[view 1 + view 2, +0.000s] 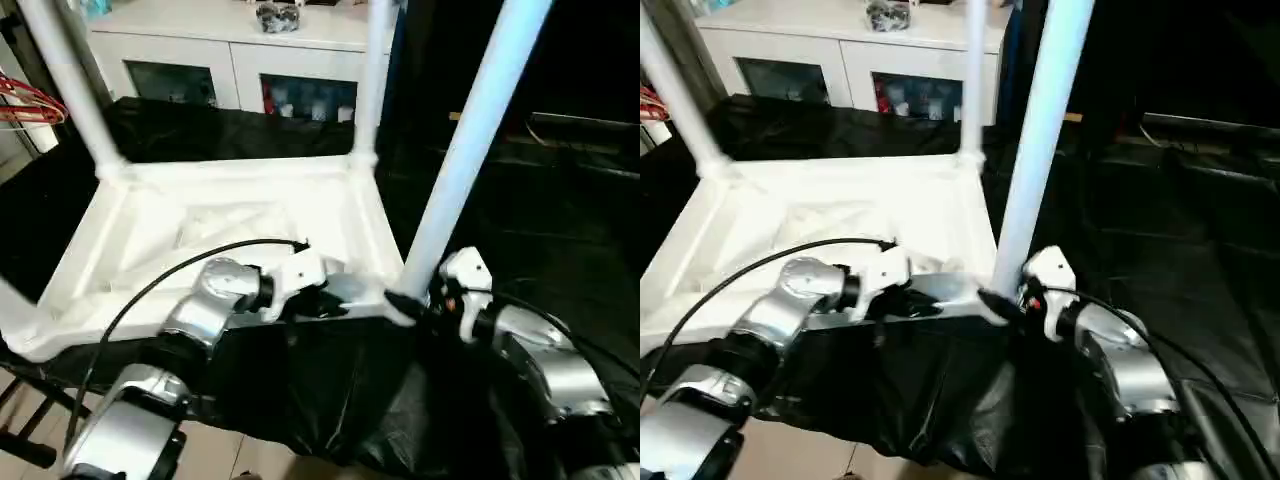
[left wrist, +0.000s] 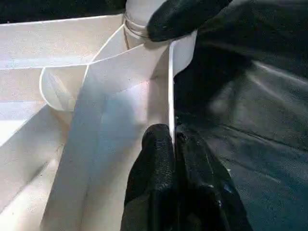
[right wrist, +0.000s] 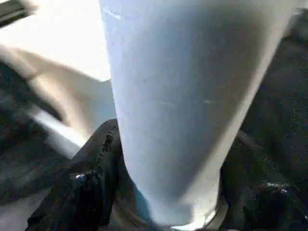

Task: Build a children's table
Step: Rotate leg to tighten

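The white table top [image 1: 230, 230] lay upside down on a black sheet [image 1: 320, 400], its ribbed underside facing up. Tapered white legs rose from its far left [image 1: 70, 85] and far right [image 1: 372, 80] corner sockets. A third leg [image 1: 470, 140] stood in the near right socket, leaning slightly. The right gripper [image 3: 163, 192] clasped this leg's base, one black finger [image 3: 89, 187] on each side of the tube. The left gripper [image 2: 173, 159] was pinched narrow on the thin near wall of the table top just beside that socket, its fingers [image 2: 151, 173] pressed together over the edge. A white cabinet [image 1: 240, 60] with glass doors stood beyond.
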You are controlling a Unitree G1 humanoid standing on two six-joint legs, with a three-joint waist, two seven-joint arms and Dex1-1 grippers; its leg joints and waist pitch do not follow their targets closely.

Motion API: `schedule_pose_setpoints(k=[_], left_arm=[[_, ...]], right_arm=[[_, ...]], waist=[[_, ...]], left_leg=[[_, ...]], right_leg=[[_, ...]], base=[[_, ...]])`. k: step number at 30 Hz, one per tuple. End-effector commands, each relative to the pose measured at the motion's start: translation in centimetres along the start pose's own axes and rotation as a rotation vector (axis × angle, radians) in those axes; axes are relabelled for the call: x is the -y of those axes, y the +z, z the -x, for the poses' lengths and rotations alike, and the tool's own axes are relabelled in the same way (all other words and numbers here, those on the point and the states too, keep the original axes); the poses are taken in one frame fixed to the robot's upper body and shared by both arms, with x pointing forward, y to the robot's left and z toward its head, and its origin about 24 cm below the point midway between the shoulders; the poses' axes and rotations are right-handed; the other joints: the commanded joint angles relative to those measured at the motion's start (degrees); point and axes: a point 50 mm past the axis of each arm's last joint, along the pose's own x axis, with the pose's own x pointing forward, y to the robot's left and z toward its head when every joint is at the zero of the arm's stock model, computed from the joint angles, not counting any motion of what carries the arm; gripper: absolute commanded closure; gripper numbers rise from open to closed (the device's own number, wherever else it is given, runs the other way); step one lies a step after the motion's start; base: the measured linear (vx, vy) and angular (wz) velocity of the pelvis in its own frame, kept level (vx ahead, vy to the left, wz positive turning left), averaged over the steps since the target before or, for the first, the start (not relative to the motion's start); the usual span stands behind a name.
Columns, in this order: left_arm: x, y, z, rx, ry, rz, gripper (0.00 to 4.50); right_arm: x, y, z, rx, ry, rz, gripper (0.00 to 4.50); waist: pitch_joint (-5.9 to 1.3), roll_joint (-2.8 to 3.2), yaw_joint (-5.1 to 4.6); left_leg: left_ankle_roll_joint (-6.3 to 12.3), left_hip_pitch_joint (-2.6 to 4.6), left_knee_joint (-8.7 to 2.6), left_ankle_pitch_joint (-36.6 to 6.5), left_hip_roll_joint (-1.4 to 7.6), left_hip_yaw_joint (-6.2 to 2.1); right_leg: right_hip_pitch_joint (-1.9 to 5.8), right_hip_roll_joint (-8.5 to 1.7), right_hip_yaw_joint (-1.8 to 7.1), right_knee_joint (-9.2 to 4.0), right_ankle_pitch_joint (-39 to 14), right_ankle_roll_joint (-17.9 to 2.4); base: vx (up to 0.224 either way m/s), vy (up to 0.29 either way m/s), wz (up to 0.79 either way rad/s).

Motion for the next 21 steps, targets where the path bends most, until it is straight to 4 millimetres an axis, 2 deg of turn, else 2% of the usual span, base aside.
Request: schedule_pose_setpoints(k=[1,7,8,9,10,13,15,16,17,19,21], left_arm=[[0.8,3.2,-2.9,0.115,-0.015,-0.050,4.50],[1.4,4.4,-4.9,0.132,0.047,-0.038,4.50],[1.7,4.7,-5.3,0.138,0.045,-0.042,4.50],[1.8,4.8,-5.4,0.141,0.046,-0.041,4.50],[2.0,5.0,-5.5,0.147,0.040,-0.042,4.50],[2.2,4.9,-5.4,0.149,0.020,-0.050,4.50],[2.3,4.8,-5.3,0.151,0.008,-0.055,4.50],[2.4,4.5,-4.9,0.154,-0.019,-0.065,4.50],[2.5,4.5,-4.9,0.155,-0.021,-0.066,4.50],[2.5,4.1,-4.4,0.153,-0.047,-0.070,4.50],[2.6,3.9,-4.1,0.152,-0.063,-0.076,4.50]], right_arm=[[-2.4,-2.2,-2.0,-0.095,0.008,-0.064,1.89],[-3.0,-2.3,-3.9,-0.099,-0.131,-0.115,1.89],[-3.3,-2.2,-4.4,-0.087,-0.147,-0.123,1.54],[-3.4,-2.1,-4.5,-0.081,-0.151,-0.134,1.54],[-3.5,-1.9,-4.7,-0.058,-0.146,-0.175,1.33],[-3.5,-1.8,-4.6,-0.052,-0.121,-0.174,1.10],[-3.4,-1.7,-4.4,-0.053,-0.112,-0.164,0.79],[-3.2,-1.7,-3.8,-0.056,-0.072,-0.117,0.71],[-3.2,-1.7,-3.8,-0.056,-0.067,-0.112,0.68],[-3.0,-1.7,-2.8,-0.057,-0.004,-0.063,0.68],[-2.8,-1.6,-2.2,-0.055,0.034,-0.034,0.68]], waist=[[-2.52,-0.65,-0.02],[-2.51,-0.41,-0.40],[-2.56,-0.38,-0.43],[-2.57,-0.40,-0.44],[-2.56,-0.37,-0.47],[-2.76,-0.26,-0.43],[-2.83,-0.25,-0.40],[-2.88,-0.25,-0.36],[-3.01,-0.31,-0.19],[-3.24,-0.04,0.08],[-3.17,-0.22,0.51]], left_leg=[[0.38,-0.09,-4.19,-15.9,1.23,-0.42],[0.55,-0.10,-4.15,-15.7,1.07,-0.34],[0.65,-0.09,-4.13,-15.6,1.06,-0.34],[0.84,-0.11,-4.08,-15.6,1.03,-0.32],[1.08,-0.22,-4.13,-15.4,1.03,-0.38],[1.59,-0.29,-4.03,-14.5,1.08,-0.38],[1.98,-0.34,-3.91,-13.5,1.08,-0.30],[2.16,-0.40,-3.85,-12.8,1.07,-0.30],[2.75,-0.36,-3.59,-11.8,1.13,-0.22],[3.51,-0.28,-3.27,-10.1,1.12,-0.12],[4.60,-0.44,-3.05,-9.1,0.97,-0.02]], right_leg=[[1.72,-2.92,1.73,-4.78,-17.3,-10.5],[1.68,-2.77,1.80,-4.88,-16.0,-10.4],[1.73,-2.75,1.80,-4.89,-16.0,-10.2],[1.72,-2.74,1.81,-4.91,-15.9,-10.2],[1.81,-2.73,1.82,-4.86,-15.7,-10.1],[1.89,-2.72,1.80,-4.71,-13.7,-10.3],[1.93,-2.65,1.80,-4.52,-11.5,-10.8],[2.06,-2.62,1.77,-4.34,-10.2,-11.1],[2.16,-2.58,1.80,-4.14,-7.7,-11.4],[2.23,-2.53,1.79,-3.76,-3.6,-12.3],[2.48,-2.48,1.76,-3.54,-1.0,-12.9]], base=[[0.000,0.000,0.00],[0.000,0.000,0.00],[0.000,0.000,0.00],[0.000,0.000,0.00],[0.000,0.000,0.00],[0.000,0.000,0.00],[0.000,0.000,0.00],[0.000,0.000,0.00],[0.000,0.000,0.00],[0.000,0.000,0.00],[0.000,0.000,0.00]])
